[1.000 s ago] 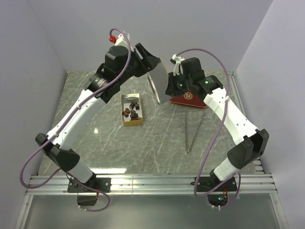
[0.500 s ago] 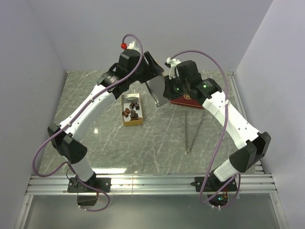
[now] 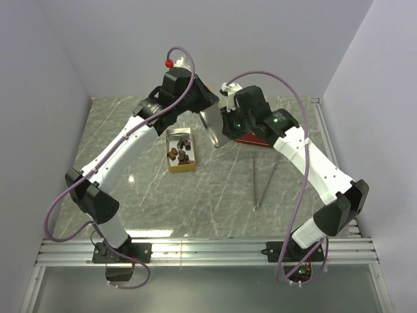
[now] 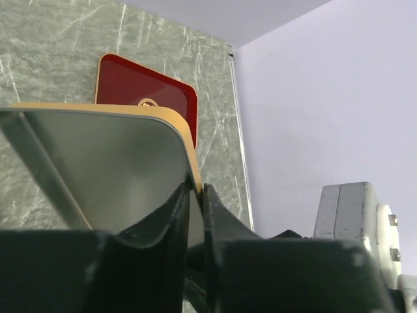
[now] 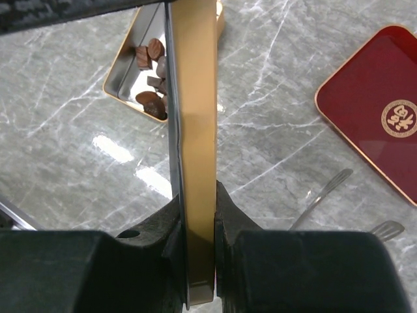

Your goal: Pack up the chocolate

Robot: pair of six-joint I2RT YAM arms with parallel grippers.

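L gripper has just shut, now pinching the rim of the gold rectangular metal lid. R gripper is clamped on the same lid, held on edge in the air. Small dark-brown chocolate lumps lie in the open gold rectangular tin nearby. Handover prob underway, lidding next.

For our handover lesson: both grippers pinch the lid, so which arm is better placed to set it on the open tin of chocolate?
Probably the left. The left gripper and right gripper both clamp the lid, but the tin of chocolate lies on the left arm's side.
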